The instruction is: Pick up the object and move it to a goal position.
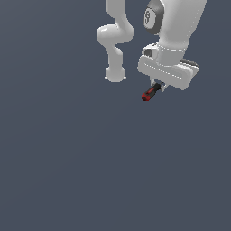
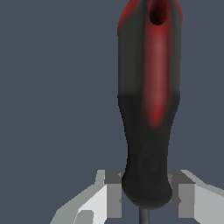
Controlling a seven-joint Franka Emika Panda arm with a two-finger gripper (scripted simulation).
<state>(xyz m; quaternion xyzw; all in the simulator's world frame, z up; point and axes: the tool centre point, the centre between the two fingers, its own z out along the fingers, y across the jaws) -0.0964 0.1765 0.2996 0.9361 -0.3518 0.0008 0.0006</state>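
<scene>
Aloft, gripper (image 1: 159,85) clamps screwdriver (image 1: 149,93) over bare floor (image 1: 67,171)

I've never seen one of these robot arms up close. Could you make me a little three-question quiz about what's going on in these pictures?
1. True or false: the small screwdriver with the red-and-black handle lies on the floor, apart from the white arm.
2. What closes on the screwdriver's handle near its shaft end? A) two pale fingers B) a strap C) nothing
3. Fill in: in the exterior view, the handle's red end points toward the lower ____.

Key: 1 false, it is held in the gripper; 2 A; 3 left.
</scene>
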